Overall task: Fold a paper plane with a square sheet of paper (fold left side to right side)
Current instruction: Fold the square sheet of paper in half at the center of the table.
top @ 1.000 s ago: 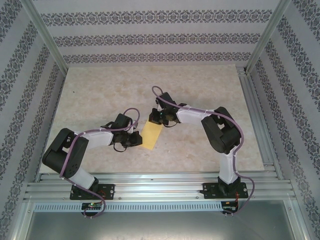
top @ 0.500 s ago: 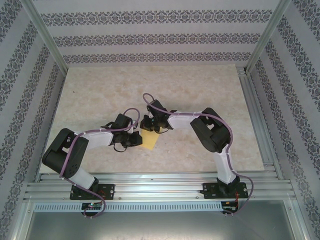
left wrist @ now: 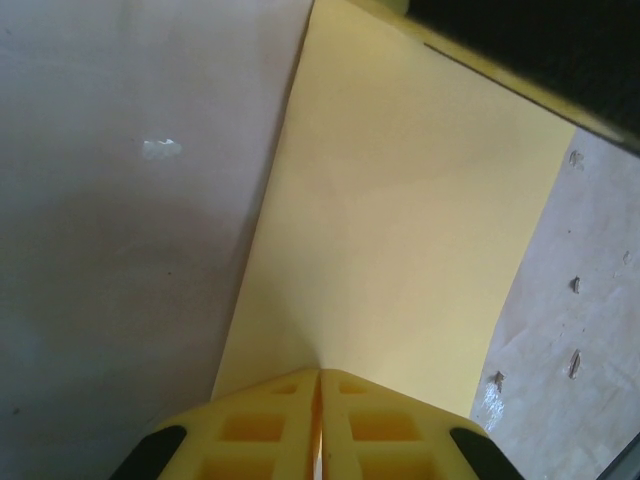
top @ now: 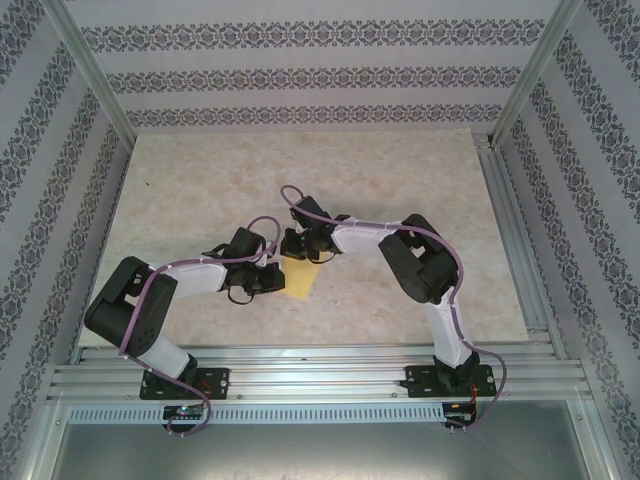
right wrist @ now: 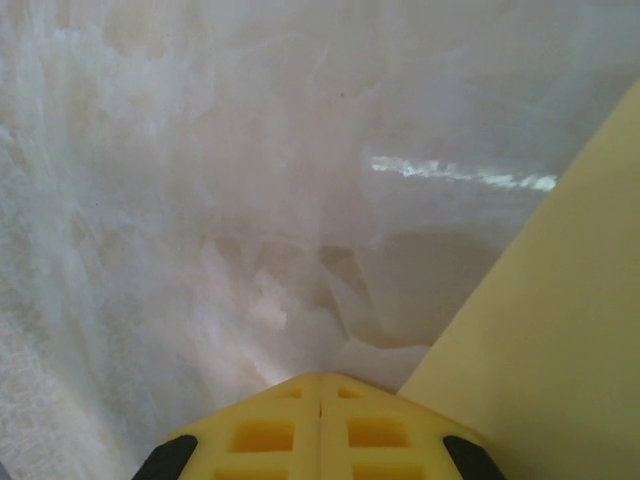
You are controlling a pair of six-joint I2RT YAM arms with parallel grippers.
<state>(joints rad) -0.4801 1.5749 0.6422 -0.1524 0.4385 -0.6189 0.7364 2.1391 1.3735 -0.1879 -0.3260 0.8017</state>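
Folding stage, read from left to right. On the left, the left gripper [left wrist: 318, 378] is clenched on the near edge of the square sheet of paper [left wrist: 400, 230]. The edge runs into the seam between its closed fingers, and faint creases fan out from that point. This pinch probably anchors the sheet so that it cannot slide while a fold is pressed. The paper lies near the middle of the table [top: 200, 190], between the two tools. It shows as a narrow mustard-yellow panel, not a full square, which suggests one half already rests over the other. In the left wrist view a tiny white spot [left wrist: 160, 148] marks the bare surface beside it. On the right, the right gripper [right wrist: 320, 380] is clenched on nothing, its tips low over the bare marble just beside the sheet's slanting edge. From above, its body overlaps the far end of the paper. Closed fingers make a blunt edge, so this pose is probably meant for stroking a crease flat. Whether the tips touch the surface cannot be told. Count: one sheet, two grippers, two arms, one table.
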